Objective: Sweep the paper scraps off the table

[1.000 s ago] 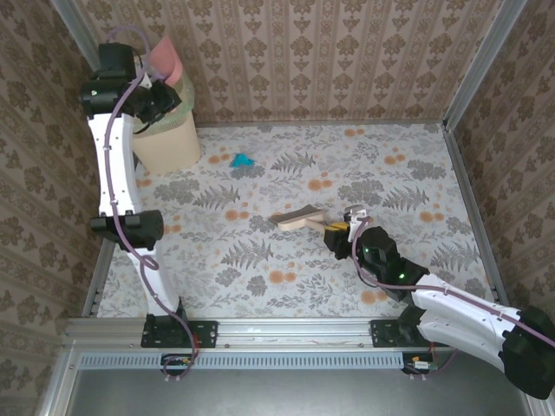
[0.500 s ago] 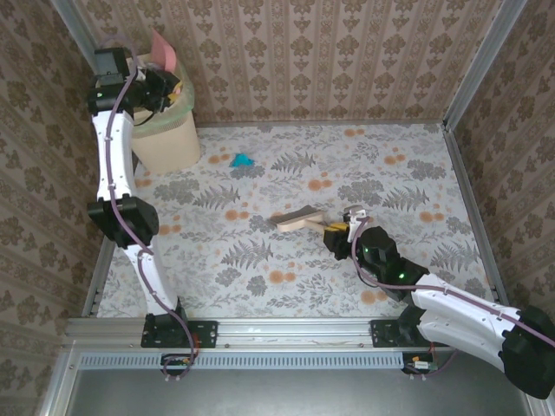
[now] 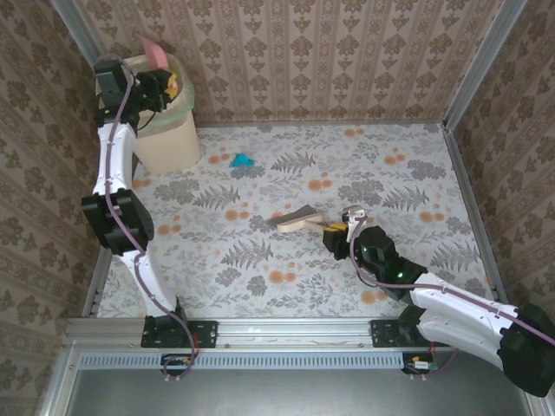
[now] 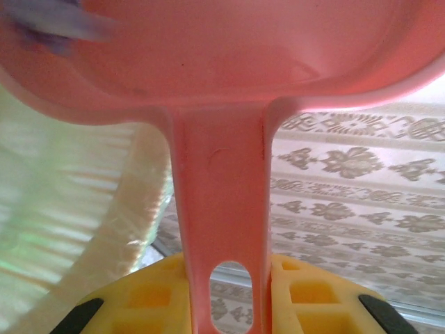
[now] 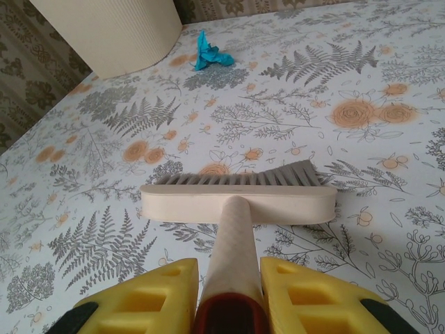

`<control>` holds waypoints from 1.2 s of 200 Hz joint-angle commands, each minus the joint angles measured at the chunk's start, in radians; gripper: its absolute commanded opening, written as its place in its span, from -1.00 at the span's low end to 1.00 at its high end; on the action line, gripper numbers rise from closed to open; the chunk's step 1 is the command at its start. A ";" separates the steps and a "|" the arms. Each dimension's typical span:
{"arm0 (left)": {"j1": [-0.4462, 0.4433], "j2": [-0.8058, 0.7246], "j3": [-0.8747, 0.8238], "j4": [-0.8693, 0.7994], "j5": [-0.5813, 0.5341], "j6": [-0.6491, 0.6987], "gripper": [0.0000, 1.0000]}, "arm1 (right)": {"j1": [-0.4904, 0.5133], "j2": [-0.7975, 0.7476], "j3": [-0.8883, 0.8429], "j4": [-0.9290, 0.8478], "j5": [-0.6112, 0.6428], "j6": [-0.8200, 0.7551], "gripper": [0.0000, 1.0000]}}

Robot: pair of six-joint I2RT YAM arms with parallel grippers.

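- The left gripper [image 3: 157, 87] is clamped on the handle of a pink dustpan [image 3: 156, 52]. In the wrist view the yellow fingers [image 4: 156, 296] sit tight on either side of that handle, with no gap, so the left gripper [image 4: 226, 282] has a firm hold.
- The dustpan [image 4: 222, 62] is up in the air over the beige bin [image 3: 169, 143] in the far left corner. The bin's pale green liner [image 4: 62, 195] is right under it.
- There's a blurry lilac smear [image 4: 49, 21] at the pan's edge, too fuzzy to call.
- The right gripper [image 5: 229, 282] is closed on the handle of a cream hand brush [image 5: 236, 204], jaws pressed against both sides.
- The brush [image 3: 299, 218] has its head in the air above the cloth about mid-table, bristles pointing to the far side. The right gripper [image 3: 338, 231] is low, just behind it.
- One teal paper scrap [image 3: 242, 160] lies on the table [image 3: 390, 173] near the bin, well away from the brush. From the right wrist, the scrap [image 5: 208, 54] is just beside the bin [image 5: 118, 31].
- The table [image 5: 361, 62] has a white cloth with grey ferns and orange flowers, aluminium rails [image 3: 286, 331] along the edge and brown damask walls [image 3: 329, 61] around it.
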 commanded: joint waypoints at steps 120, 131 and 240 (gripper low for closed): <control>0.014 -0.249 -0.206 0.296 0.055 -0.163 -1.00 | 0.006 0.000 0.037 0.037 0.007 -0.010 -1.00; 0.005 -0.289 -0.224 0.257 0.052 -0.123 -1.00 | 0.006 0.000 0.037 0.037 0.007 -0.011 -1.00; -0.404 -0.710 -0.619 -0.196 -0.153 0.493 -1.00 | 0.005 -0.007 0.035 0.027 0.022 -0.005 -1.00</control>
